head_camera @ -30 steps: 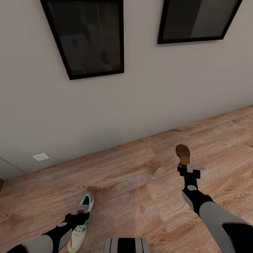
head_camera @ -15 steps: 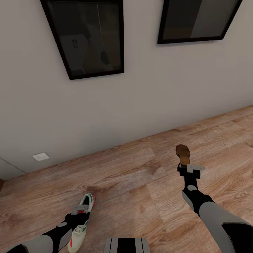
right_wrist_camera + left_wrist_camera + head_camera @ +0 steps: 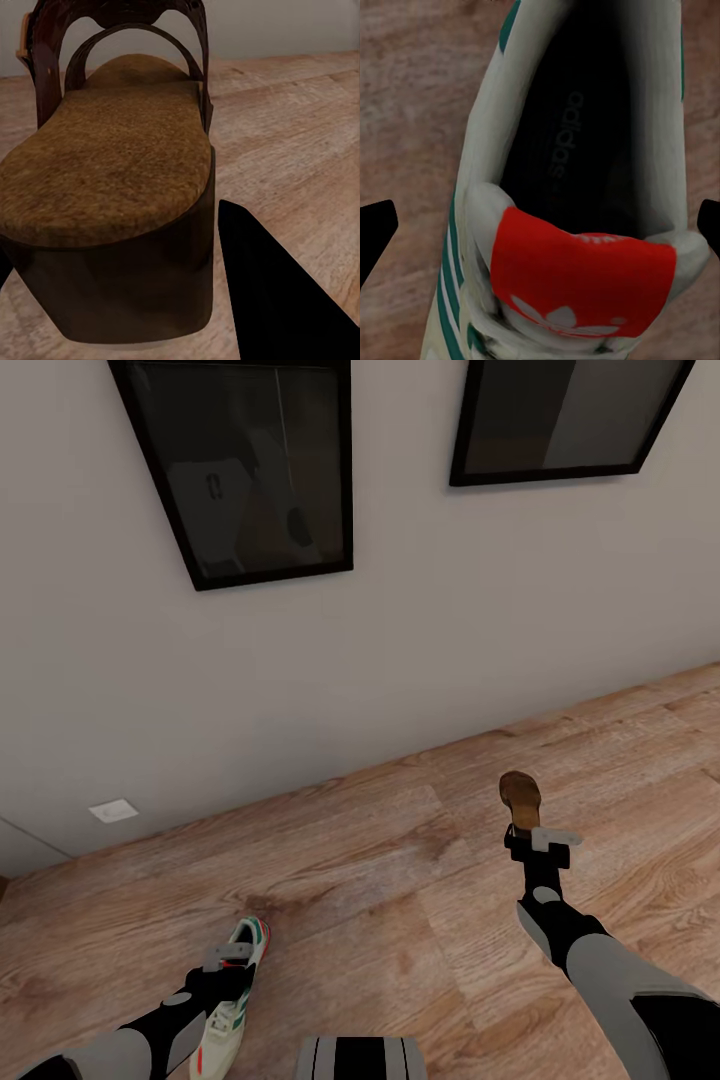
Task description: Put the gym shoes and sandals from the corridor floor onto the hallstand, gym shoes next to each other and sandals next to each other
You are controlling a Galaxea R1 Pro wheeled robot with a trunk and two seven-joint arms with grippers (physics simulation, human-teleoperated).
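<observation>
Both arms reach forward and down over the floor (image 3: pixel 400 880). The left tool (image 3: pixel 228 960) hangs over a sneaker (image 3: pixel 232 1000) lying on the planks near the robot; in the left wrist view its dark fingertips (image 3: pixel 376 229) stand spread wide either side of the shoe's mouth, released. The right tool (image 3: pixel 540 838) sits at the heel of a sandal (image 3: pixel 520 795), farther out toward the wall (image 3: pixel 400 640). One dark finger (image 3: pixel 277 300) lies beside the heel; whether it clamps I cannot tell. The sneaker's middle is hidden under the arm.
</observation>
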